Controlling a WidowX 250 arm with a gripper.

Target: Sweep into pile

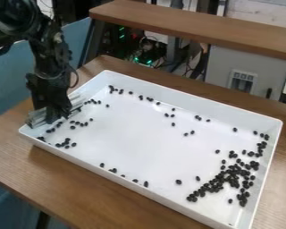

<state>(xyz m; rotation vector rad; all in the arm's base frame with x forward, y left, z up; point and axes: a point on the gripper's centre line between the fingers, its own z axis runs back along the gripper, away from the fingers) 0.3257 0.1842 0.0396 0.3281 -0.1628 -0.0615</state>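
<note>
Small black beans [232, 176], rounded, loose, dozens of them, spread over the floor of a white tray [127, 134]. Densest patch at lower right of frame, many touching, trailing up beside the right wall. Small groups at left, a thin row near the near wall at lower center, a string along the far wall at upper left, strays around the middle. Sweeping tool [37, 117]: pale grey, ridged, tilted, at the tray's left end, beans just beside it.

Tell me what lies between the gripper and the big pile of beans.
Camera view: a few stray beans near the gripper, then mostly bare white tray floor.
</note>
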